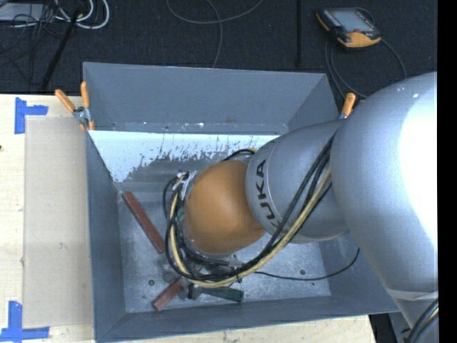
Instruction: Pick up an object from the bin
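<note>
My gripper (202,270) is low in the bin's front middle, and just its dark lower body shows. Right under and in front of it lies a dark green flat thing (218,294), stretched left to right on the bin floor. A short reddish-brown strip (168,296) lies just left of that, slanting toward the front left corner, its upper end close to the gripper. A longer reddish-brown stick (143,221) lies farther left, slanting from the back left down toward the gripper.
The arm, with its orange cover and looped cables, reaches in from the right and hides the middle and right of the bin floor. The bin's sloped walls stand close on the left and front.
</note>
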You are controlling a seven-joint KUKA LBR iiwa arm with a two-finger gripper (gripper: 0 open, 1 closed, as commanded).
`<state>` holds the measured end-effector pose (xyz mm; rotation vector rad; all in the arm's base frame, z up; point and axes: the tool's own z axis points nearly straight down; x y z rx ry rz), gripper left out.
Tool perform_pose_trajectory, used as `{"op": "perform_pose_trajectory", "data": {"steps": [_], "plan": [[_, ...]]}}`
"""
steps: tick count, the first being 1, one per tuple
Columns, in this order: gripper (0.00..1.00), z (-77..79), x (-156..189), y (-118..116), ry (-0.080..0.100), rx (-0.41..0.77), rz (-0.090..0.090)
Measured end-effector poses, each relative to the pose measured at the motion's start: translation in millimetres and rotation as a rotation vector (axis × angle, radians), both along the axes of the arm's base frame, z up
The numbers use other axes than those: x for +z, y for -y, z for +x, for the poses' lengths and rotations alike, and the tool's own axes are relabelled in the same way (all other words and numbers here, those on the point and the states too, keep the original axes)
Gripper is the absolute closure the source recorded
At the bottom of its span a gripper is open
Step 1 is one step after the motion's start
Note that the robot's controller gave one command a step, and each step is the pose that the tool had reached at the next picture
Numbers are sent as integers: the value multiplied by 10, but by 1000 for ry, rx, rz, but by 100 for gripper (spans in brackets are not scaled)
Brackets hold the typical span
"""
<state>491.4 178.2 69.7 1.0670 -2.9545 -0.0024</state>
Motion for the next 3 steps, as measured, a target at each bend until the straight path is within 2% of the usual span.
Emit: {"op": "perform_pose_trajectory", "data": {"steps": [2,3], "plan": [[100,0,0,0,0,-1,0],[100,47,1699,91,6,-45,1]]}}
